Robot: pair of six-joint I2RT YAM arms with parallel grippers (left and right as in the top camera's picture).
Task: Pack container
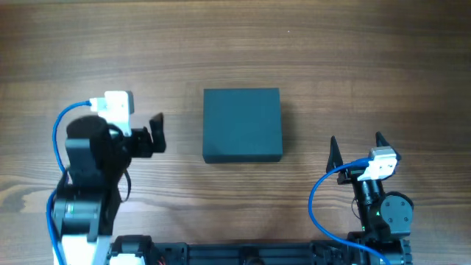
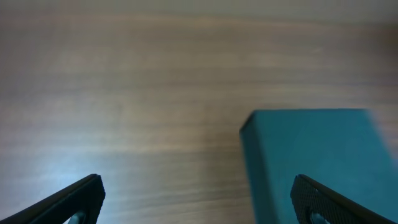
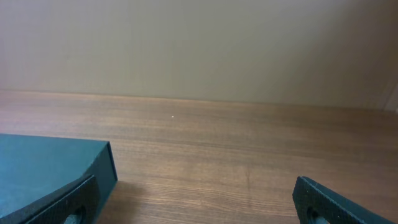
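container (image 1: 242,125) sits shut at mid-table, between the two arms. left gripper (image 1: 157,133) hangs spread wide and empty, its tips facing the box's near side wall, with bare table (image 1: 368,59) between them. right gripper (image 1: 356,140), also spread and empty, points past the box, which lies off to its left. the box is nearly square; the left arm looks nearer.

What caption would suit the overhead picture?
Closed teal-grey container on a wooden table, flanked by left arm and right arm, jaws open.
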